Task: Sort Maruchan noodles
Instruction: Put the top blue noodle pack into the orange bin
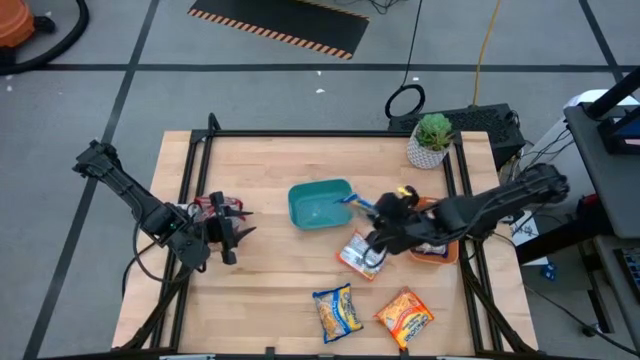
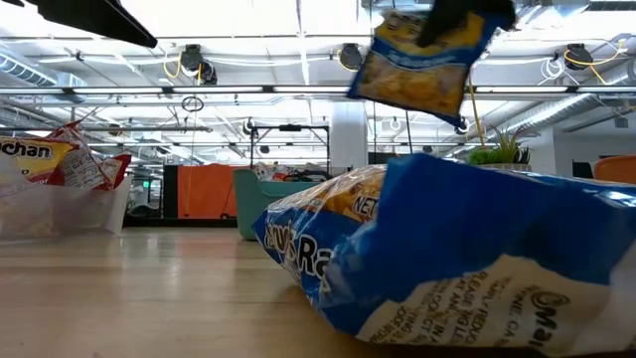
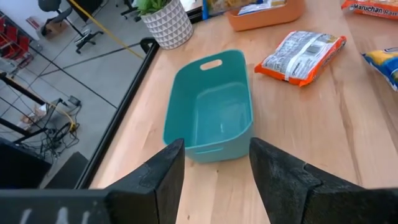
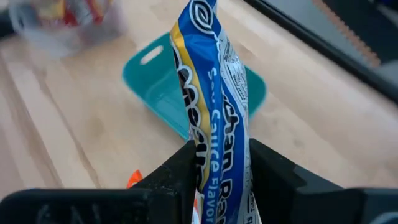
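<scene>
Maruchan noodles sit scattered from above: a blue packet (image 1: 337,311) and an orange packet (image 1: 405,315) lie near the table's front edge, a silver packet (image 1: 360,254) just beside the teal bin (image 1: 320,204). Low down, a blue-and-yellow packet (image 2: 425,62) hangs tilted in the air. The left gripper (image 3: 214,168) faces the bin with fingers parted, empty. The right gripper (image 4: 219,163) pinches that packet edge-on, long axis upright.

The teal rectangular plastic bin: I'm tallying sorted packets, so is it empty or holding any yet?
Empty. The teal rectangular plastic bin shows a bare floor in the left wrist view; no packet lies inside.
</scene>
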Robot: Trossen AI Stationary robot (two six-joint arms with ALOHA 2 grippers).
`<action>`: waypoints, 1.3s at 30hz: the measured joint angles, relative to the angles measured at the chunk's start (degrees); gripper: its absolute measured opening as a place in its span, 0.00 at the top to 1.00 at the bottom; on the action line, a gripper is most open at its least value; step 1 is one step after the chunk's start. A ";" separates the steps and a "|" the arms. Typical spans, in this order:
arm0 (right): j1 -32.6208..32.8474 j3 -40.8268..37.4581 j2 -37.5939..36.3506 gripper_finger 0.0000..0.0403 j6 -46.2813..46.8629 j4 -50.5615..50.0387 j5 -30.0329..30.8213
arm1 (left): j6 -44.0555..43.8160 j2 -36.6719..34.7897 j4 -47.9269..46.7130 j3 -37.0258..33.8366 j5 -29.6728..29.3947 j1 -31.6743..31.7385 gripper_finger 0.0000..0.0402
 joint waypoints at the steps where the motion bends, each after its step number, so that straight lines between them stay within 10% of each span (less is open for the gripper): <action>1: 0.00 -1.97 -1.97 0.72 2.40 0.35 0.08 | 0.61 0.00 0.14 0.02 -0.02 0.00 0.54; 16: 1.58 -25.36 -24.19 0.72 29.29 0.63 -4.37 | 0.11 0.00 0.51 0.00 0.34 1.49 0.54; 26: 5.27 -26.69 -31.08 0.72 30.67 -6.09 -2.88 | -3.98 0.02 0.51 0.00 0.85 1.49 0.54; 39: 6.73 -26.71 -31.67 0.72 56.89 -32.46 -7.49 | -7.63 0.02 0.53 -0.03 0.99 1.49 0.54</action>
